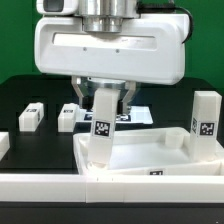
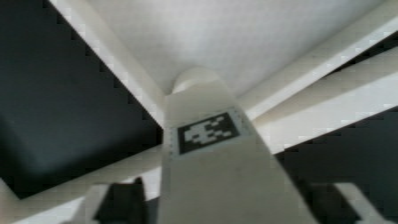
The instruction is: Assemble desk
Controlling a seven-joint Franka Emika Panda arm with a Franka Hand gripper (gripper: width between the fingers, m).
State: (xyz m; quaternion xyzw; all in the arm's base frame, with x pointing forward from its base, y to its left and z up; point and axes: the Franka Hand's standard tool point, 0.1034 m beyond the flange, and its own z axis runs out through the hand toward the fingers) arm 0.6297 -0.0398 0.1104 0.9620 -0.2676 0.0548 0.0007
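The gripper (image 1: 103, 98) straddles the leg (image 1: 102, 135) with fingers apart (gaps show either side), the leg standing tilted at the tabletop's (image 1: 150, 152) corner; an off-centre squeeze could topple it.

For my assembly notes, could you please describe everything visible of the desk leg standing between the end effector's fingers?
The leg is a white square post, smooth and plastic-looking, with a black-and-white square tag on one face. It stands roughly upright, its lower end at the tabletop panel's corner on the exterior view's left; whether it sits in a socket is unclear. The end effector has a finger on either side of its upper part; contact cannot be confirmed.
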